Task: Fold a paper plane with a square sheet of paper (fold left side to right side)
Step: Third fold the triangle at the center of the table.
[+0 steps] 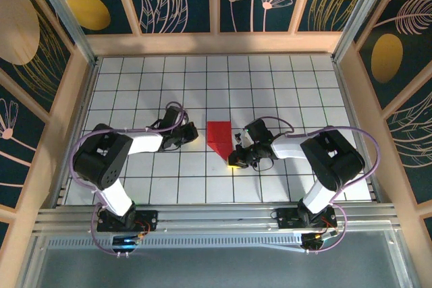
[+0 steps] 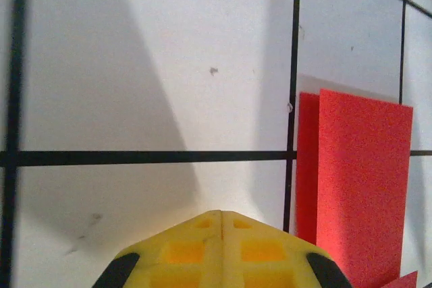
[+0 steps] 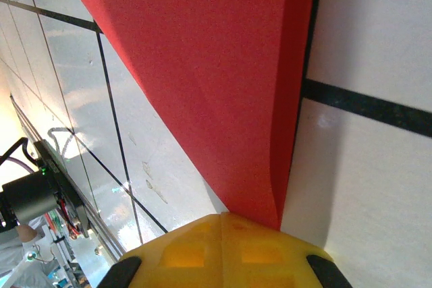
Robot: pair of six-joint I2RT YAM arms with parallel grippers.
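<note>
The red sheet of paper (image 1: pixel 219 137) lies folded on the white tiled table (image 1: pixel 148 79), straight-edged at the far side and narrowing to a point toward the arms. My left gripper (image 1: pixel 194 134) is moving just left of it, shut and holding nothing. In the left wrist view its yellow fingertips (image 2: pixel 202 234) meet on bare tile, and the paper (image 2: pixel 361 180) lies a short gap to their right. My right gripper (image 1: pixel 235 162) is shut at the paper's near point. In the right wrist view the red tip (image 3: pixel 266 200) runs under the closed yellow fingertips (image 3: pixel 256 247), which lie on it rather than clamp it.
Wooden walls (image 1: pixel 75 99) box in the table on the left, right and far sides. An aluminium rail (image 1: pixel 216 224) with both arm bases runs along the near edge. Purple cables (image 1: pixel 368 146) loop off each arm. Bare tiles stretch behind the paper.
</note>
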